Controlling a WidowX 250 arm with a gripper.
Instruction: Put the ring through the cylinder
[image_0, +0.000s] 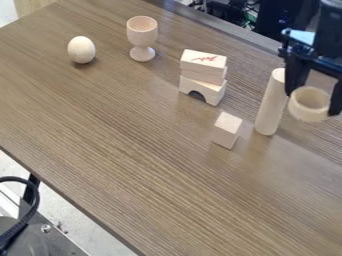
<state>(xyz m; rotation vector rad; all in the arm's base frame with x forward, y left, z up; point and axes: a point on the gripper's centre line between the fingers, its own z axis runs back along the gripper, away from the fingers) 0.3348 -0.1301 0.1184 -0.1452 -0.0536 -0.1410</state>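
Evidently, we have the end effector (311, 103) clamped on the wooden ring (308, 114), its opening facing up, beside the upright cylinder (270, 106) on the worktop (133, 150), presumably so the hole can slip over the cylinder's top without regrasping.

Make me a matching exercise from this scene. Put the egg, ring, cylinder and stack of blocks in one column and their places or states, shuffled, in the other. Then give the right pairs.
Column 1
1. Egg
2. Ring
3. Cylinder
4. Stack

Column 2
A. Standing tall and upright on the table
B. Made of several pieces, with an arched notch at the bottom
C. On the table, left of the cup in the view
D. Held in the end effector

Right pairs
1-C
2-D
3-A
4-B
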